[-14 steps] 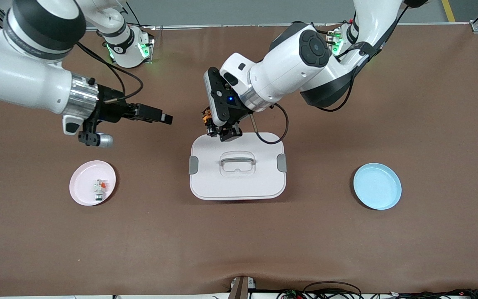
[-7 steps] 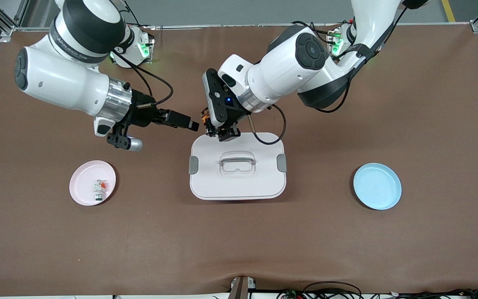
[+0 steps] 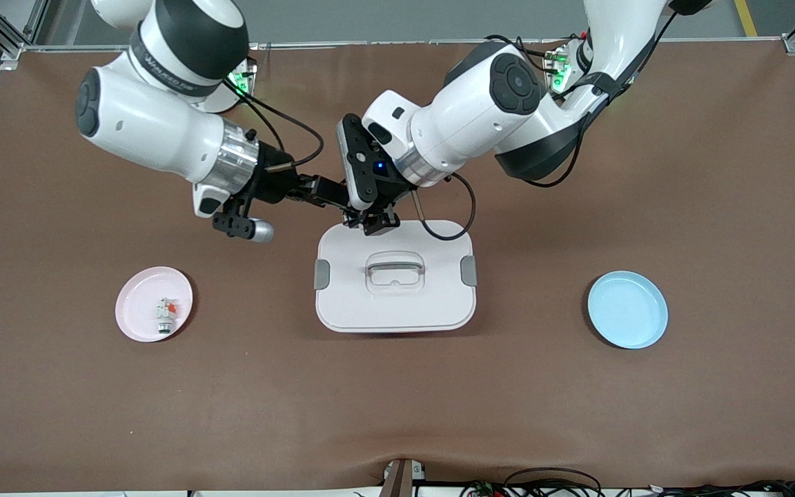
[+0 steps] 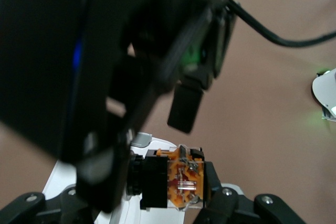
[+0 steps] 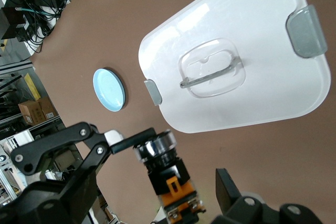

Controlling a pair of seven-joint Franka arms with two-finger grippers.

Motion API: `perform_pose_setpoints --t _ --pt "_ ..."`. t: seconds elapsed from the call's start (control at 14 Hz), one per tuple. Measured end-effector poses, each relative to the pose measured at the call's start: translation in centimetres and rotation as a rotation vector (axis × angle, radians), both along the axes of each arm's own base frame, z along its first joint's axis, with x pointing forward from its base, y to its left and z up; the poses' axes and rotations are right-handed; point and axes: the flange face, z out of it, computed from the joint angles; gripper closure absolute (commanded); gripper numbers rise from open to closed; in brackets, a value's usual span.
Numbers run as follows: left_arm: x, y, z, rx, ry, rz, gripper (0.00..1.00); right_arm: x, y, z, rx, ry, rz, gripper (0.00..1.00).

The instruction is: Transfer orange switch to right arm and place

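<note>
Orange-topped and black-bodied, the small stubby switch (image 4: pixel 176 179) is gripped in the closed left claw (image 3: pixel 363 219), which is held well above the farther edge of a white rectangular plastic container lid (image 3: pixel 432 304) at the middle of the brown counter (image 3: pixel 715 207). In the left wrist view the switch is seen clamped between the black fingers (image 4: pixel 212 179), its orange face turned toward the camera. The right claw (image 3: pixel 332 195) is held open and tilted down over the counter, right beside the left claw, with the switch (image 5: pixel 168 174) seen between its spread fingers (image 5: pixel 226 184) in the right wrist view; whether the fingers touch it cannot be told. A grey-clipped lid with a clear handle (image 3: pixel 395 268) is seen under both claws. A round pink plate (image 3: pixel 136 319) is set toward the right arm's end of the counter, with a small white-grey part with a red tab (image 3: pixel 165 312) lying on it. A round pale blue plate (image 3: pixel 627 309) is set toward the left arm's end, well apart from the lid.
</note>
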Motion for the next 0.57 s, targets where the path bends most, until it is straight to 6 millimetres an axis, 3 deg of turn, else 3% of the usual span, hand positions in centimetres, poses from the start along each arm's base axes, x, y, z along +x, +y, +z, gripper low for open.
perform_pose_setpoints --t 0.57 --pt "-0.1 -0.1 -0.1 0.005 -0.003 -0.003 1.0 -0.7 1.3 -1.6 -0.071 -0.01 0.043 0.0"
